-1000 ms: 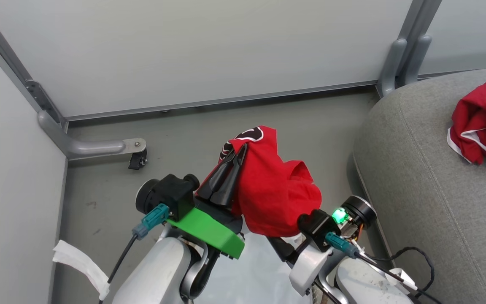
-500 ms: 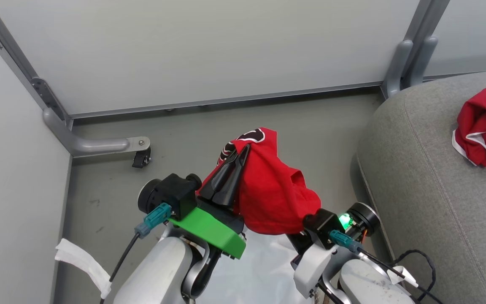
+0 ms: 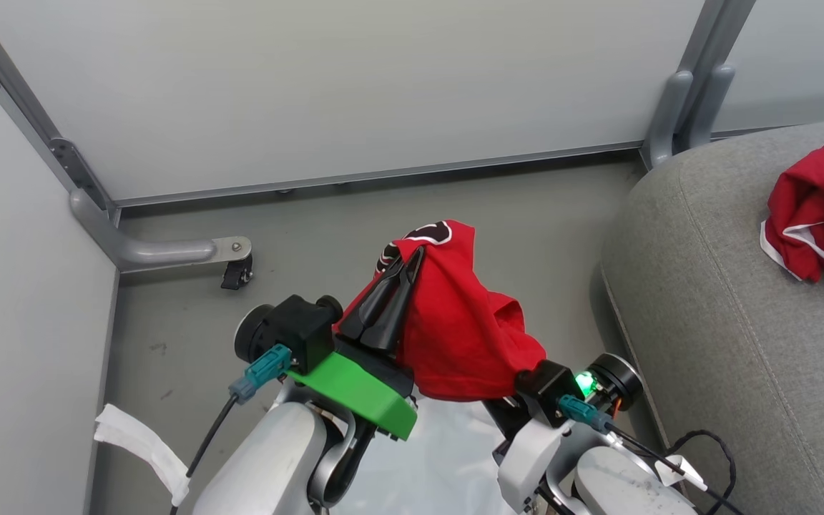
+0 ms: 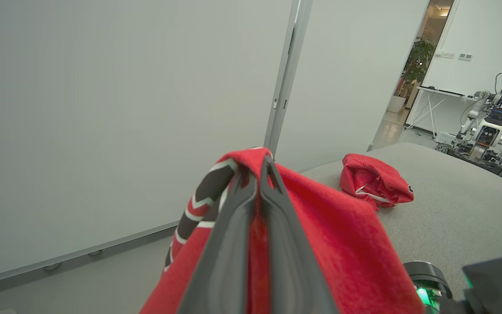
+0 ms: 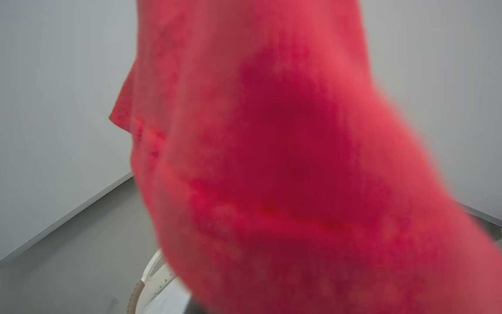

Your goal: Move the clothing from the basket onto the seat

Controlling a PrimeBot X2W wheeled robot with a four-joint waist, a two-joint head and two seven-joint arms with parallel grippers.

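My left gripper (image 3: pixel 414 252) is shut on a red jersey (image 3: pixel 462 329) with a black, white-edged number, holding it up over the floor left of the seat (image 3: pixel 727 300). The left wrist view has the fingertips (image 4: pixel 273 174) pinched on the cloth (image 4: pixel 342 226). The jersey drapes over my right wrist (image 3: pixel 562 390) and hides that gripper's fingers; blurred red cloth (image 5: pixel 277 174) covers the right wrist view. A second crumpled red jersey (image 3: pixel 823 207) lies on the grey seat (image 4: pixel 451 205). The basket's brown rim (image 5: pixel 135 298) and white liner (image 3: pixel 448 458) sit below my arms.
Pale partition panels close the back and left. A metal panel foot with a caster (image 3: pixel 233 272) stands on the grey floor at the left. A second panel post (image 3: pixel 691 107) rises by the seat's corner. Another robot (image 4: pixel 490 126) stands far beyond the seat.
The camera has shifted a little. My left gripper still holds the jersey in the same pose; my right wrist has dropped slightly lower under the cloth.
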